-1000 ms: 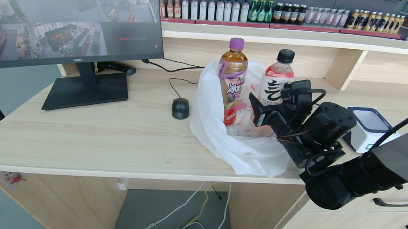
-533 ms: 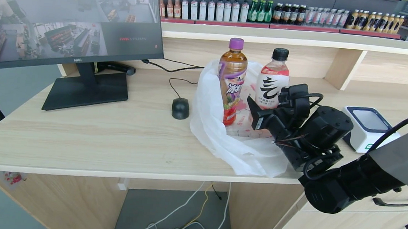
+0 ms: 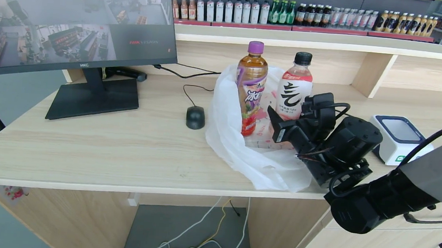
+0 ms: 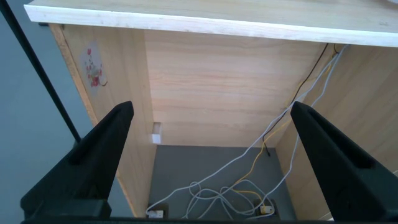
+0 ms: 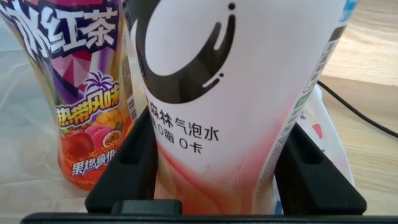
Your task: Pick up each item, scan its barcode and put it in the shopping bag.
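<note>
A white plastic shopping bag (image 3: 238, 149) lies open on the wooden counter. An amber tea bottle (image 3: 251, 89) with a purple cap stands upright inside it. Right beside it stands a white-and-pink bottle (image 3: 294, 92) with a black cap, its base down in the bag. My right gripper (image 3: 284, 119) is shut on the lower body of this bottle. In the right wrist view both fingers (image 5: 134, 162) press against the white-and-pink bottle (image 5: 224, 93), with the tea bottle (image 5: 74, 106) next to it. My left gripper (image 4: 211, 162) hangs open in front of the counter edge, holding nothing.
A white barcode scanner (image 3: 399, 140) sits on the counter to the right of the bag. A black mouse (image 3: 195, 117) and a monitor (image 3: 71, 17) on its stand are to the left. Loose cables (image 4: 236, 186) lie on the floor under the counter. Drink shelves line the back.
My right gripper shifted the white-and-pink bottle slightly left in the bag beside the tea bottle. It has hardly moved in the last half second.
</note>
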{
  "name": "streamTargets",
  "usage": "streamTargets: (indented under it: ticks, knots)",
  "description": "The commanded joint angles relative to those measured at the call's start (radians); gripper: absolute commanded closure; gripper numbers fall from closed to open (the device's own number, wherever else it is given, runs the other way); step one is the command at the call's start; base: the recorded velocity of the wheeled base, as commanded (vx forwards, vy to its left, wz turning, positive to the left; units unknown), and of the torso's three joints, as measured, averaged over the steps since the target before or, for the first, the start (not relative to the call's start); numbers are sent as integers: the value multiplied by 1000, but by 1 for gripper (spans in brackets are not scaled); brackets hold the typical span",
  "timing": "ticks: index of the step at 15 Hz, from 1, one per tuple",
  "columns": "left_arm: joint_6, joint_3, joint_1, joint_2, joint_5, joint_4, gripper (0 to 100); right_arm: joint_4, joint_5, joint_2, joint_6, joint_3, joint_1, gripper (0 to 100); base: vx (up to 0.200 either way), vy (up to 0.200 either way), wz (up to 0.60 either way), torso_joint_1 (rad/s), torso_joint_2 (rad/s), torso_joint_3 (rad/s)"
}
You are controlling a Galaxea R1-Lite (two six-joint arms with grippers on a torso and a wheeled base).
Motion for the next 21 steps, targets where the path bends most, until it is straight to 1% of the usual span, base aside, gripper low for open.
streamTargets:
  ticks: [1,6,7,14,21]
  knots:
    - [0,0,0,0,0,0,0,0,-1,2,2,2,3,100,0,0,0,0,0,0]
    - [0,0,0,0,0,0,0,0,-3,4,16,1,10,100,0,0,0,0,0,0]
    - [0,0,0,0,0,0,0,0,-1,4,19,-1,10,0,0,0,0,0,0,0]
    - [0,0,0,0,0,0,0,-7,-1,-29,45,6,21,0,0,0,0,0,0,0]
    - [0,0,0,0,0,0,0,-9,-1,-114,47,78,19,0,0,0,0,0,0,0]
